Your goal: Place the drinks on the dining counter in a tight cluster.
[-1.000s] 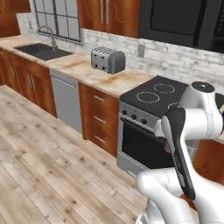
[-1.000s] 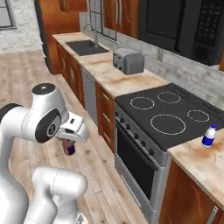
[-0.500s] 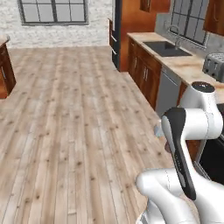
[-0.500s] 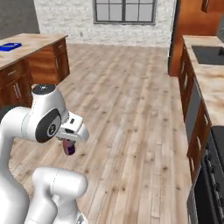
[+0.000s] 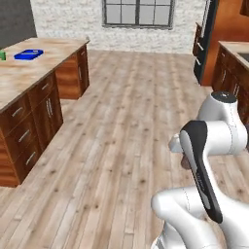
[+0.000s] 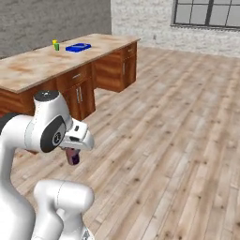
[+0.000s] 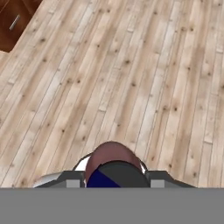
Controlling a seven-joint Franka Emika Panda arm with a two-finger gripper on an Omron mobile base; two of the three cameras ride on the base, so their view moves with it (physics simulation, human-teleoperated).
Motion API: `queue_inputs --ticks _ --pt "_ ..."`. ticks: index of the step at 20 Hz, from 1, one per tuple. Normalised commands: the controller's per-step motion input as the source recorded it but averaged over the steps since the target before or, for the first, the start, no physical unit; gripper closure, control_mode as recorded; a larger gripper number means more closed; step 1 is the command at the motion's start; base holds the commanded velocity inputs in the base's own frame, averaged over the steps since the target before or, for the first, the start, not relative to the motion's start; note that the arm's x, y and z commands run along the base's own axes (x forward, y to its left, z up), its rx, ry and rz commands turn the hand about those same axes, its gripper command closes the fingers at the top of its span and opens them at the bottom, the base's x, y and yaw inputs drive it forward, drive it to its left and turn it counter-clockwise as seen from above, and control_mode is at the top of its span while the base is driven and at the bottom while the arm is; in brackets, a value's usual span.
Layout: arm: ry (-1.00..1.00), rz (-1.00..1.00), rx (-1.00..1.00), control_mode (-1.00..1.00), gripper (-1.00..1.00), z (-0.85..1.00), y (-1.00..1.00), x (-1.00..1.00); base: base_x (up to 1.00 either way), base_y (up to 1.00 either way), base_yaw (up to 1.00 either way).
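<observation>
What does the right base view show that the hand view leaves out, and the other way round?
Right base view alone: the dining counter with a blue tray and yellow and green cups on its top, a window in the far brick wall, and the arm's white body above the gripper. Hand view alone: a look straight down on the dark-brown bottle, its rounded top seen between the fingers. Shared: the plank floor, a stretch of brown cabinet front with a handle, and the bottle held in the shut gripper.
</observation>
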Motion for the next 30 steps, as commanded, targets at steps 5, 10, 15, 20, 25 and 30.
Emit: queue_inputs --ticks 5,10,15,20,25,30 --pt "0.00 0.00 0.00 1.00 1.00 0.00 0.00 0.00 1.00 1.00 -0.05" --pt "0.00 0.00 0.00 1.00 1.00 0.00 0.00 0.00 1.00 1.00 -0.02" --pt "0.00 0.00 0.00 1.00 1.00 0.00 0.00 0.00 0.88 1.00 0.00" --pt "0.00 0.00 0.00 1.00 1.00 0.00 0.00 0.00 0.71 1.00 0.00" --pt "0.00 0.00 0.00 1.00 1.00 0.00 0.00 0.00 0.63 1.00 0.00" --pt "0.00 0.00 0.00 1.00 1.00 0.00 0.00 0.00 0.62 1.00 0.00"
